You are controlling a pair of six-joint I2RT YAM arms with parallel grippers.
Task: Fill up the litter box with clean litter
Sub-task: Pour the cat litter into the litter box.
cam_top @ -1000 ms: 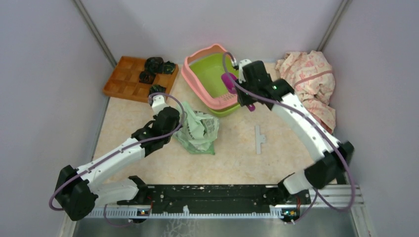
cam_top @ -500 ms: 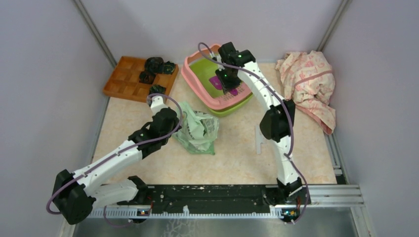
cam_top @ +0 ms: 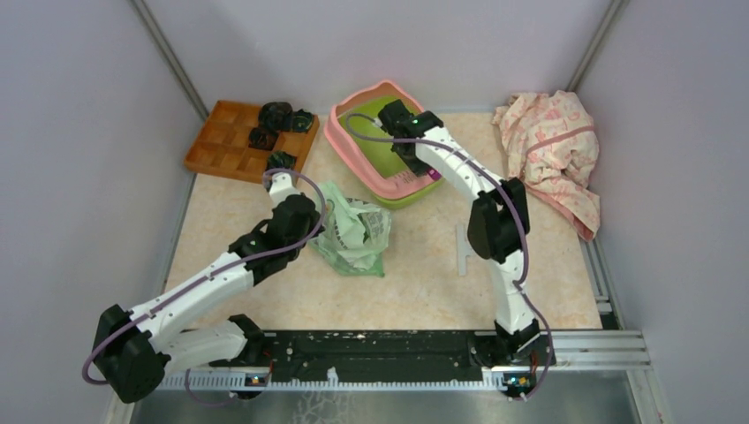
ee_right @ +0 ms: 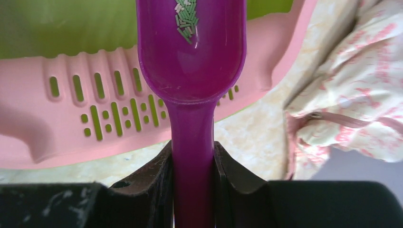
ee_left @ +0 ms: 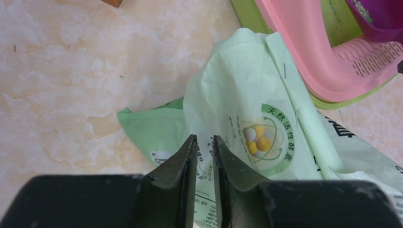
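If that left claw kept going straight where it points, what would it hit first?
The pale green bag, right at the tips of the left gripper; it may already touch it. The litter box comes beyond.

My left arm [cam_top: 208,276] stretches low toward the desk's middle, with the left end effector [ee_left: 204,138] narrowed to a thin slit. My right arm [cam_top: 495,225] stands tall and reaches the far edge, its right end effector [ee_right: 192,145] clamping the purple scoop [ee_right: 190,57] by the handle.
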